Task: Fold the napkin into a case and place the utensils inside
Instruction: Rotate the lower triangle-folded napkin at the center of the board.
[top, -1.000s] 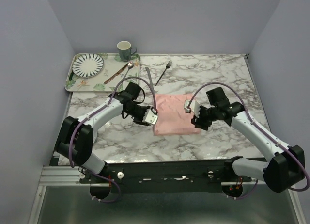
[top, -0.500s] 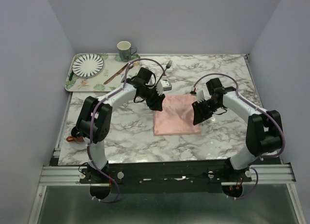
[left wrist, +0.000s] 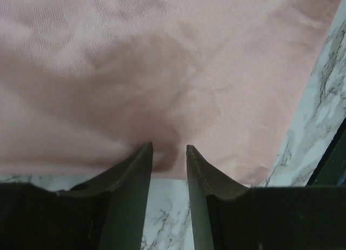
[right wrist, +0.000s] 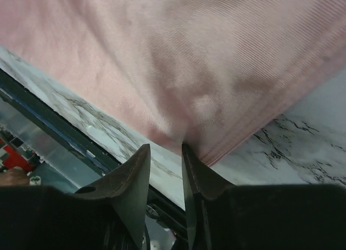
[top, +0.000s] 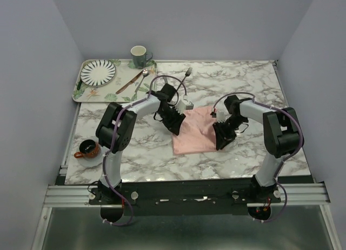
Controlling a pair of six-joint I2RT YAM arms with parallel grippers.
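Table [top: 254, 82]: white marble-patterned top with grey veining. A leaf-printed tray [top: 100, 92] sits at the far-left corner. A salmon-pink napkin [top: 197, 133] lies about mid-table as a rectangle, and a silver fork [top: 185, 76] lies apart from it toward the far edge, tines pointing away. A small brown cup [top: 86, 149] stands near the left edge, well apart from the napkin.

a plain salmon-pink napkin [top: 197, 133] lies folded into a rough rectangle near the middle of the marble table [top: 243, 82], its layered edge showing at the right. its left and right edges are pinched up into small puckers, with soft creases between them. a slim silver fork [top: 188, 72] lies apart beyond it, tines pointing away.
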